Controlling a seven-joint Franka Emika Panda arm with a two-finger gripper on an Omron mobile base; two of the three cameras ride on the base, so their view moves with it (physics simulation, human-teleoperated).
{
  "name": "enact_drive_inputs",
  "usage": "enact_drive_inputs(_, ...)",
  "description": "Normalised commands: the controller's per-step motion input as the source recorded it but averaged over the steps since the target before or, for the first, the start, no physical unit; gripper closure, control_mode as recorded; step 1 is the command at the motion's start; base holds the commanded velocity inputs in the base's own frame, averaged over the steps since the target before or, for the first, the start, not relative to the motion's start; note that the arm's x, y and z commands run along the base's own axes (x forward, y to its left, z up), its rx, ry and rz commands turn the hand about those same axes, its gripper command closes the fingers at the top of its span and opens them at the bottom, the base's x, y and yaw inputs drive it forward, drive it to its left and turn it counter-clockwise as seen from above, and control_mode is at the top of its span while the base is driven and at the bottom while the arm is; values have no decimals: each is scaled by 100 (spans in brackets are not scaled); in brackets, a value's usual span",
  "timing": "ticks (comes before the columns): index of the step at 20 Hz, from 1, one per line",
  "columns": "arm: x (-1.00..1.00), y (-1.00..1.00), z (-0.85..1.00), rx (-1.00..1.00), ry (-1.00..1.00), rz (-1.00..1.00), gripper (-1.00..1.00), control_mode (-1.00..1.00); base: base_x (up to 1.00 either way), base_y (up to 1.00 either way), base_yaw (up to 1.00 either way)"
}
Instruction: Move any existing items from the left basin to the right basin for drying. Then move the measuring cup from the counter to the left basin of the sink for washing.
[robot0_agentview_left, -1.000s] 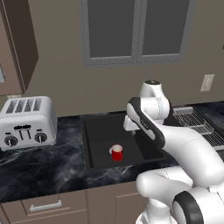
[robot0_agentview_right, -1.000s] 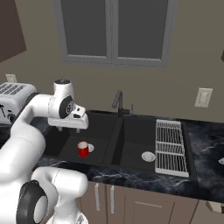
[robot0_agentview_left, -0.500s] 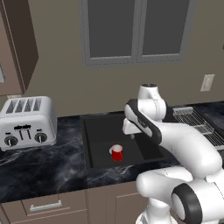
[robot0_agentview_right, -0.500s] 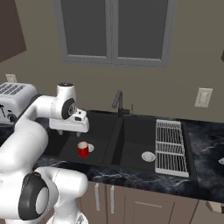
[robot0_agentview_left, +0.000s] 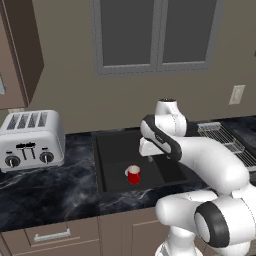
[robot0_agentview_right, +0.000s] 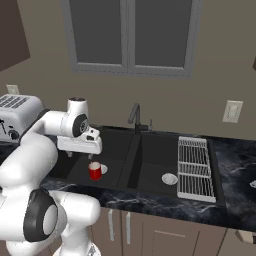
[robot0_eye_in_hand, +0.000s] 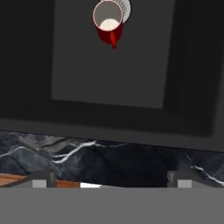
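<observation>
Since a second ago the arm has swung its hand a little lower and further toward the back of the sink; the red mug (robot0_agentview_left: 133, 174) has not shifted, and the base views frame the room just as before.

The gripper (robot0_eye_in_hand: 108, 178) hangs above the front edge of the left basin (robot0_agentview_left: 116, 150), its jaws spread as wide as they go and holding nothing. In the hand view the two finger tips (robot0_eye_in_hand: 41, 179) rise at 7 and 5 o'clock, with the veined black counter (robot0_eye_in_hand: 109, 159) just beyond them and the basin floor further up. The mug sits at 12 o'clock in that view, well apart from the jaws and a touch left of their centre line, upright, its white inside open to the camera and its handle pointing back toward the fingers at 6 o'clock. It stands on the basin floor touching the round silver drain (robot0_eye_in_hand: 125, 8), which peeks out at the mug's 1 o'clock.

In the right base view the hand (robot0_agentview_right: 80, 145) hovers at about 10 o'clock from the mug (robot0_agentview_right: 95, 171), above it and not touching. The narrower right basin (robot0_agentview_right: 157, 162) lies at 3 o'clock of the mug, beyond the divider, with its own drain (robot0_agentview_right: 170, 178) and a wire rack (robot0_agentview_right: 195, 168) along its right side. The dark faucet (robot0_agentview_right: 135, 116) stands at the back, at 12 o'clock of the divider. A silver toaster (robot0_agentview_left: 31, 138) sits on the counter at 9 o'clock of the sink.
</observation>
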Motion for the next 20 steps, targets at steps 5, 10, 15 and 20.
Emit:
enact_drive_inputs(5,6,7,-17,0,5,0,-100,-100,0,0,0)
enact_drive_inputs(10,4,4,-18,0,4,0,-100,-100,0,0,0)
enact_drive_inputs(15,4,8,-16,0,5,0,-100,-100,0,0,0)
enact_drive_inputs(20,0,4,-8,0,2,0,-100,-100,0,0,0)
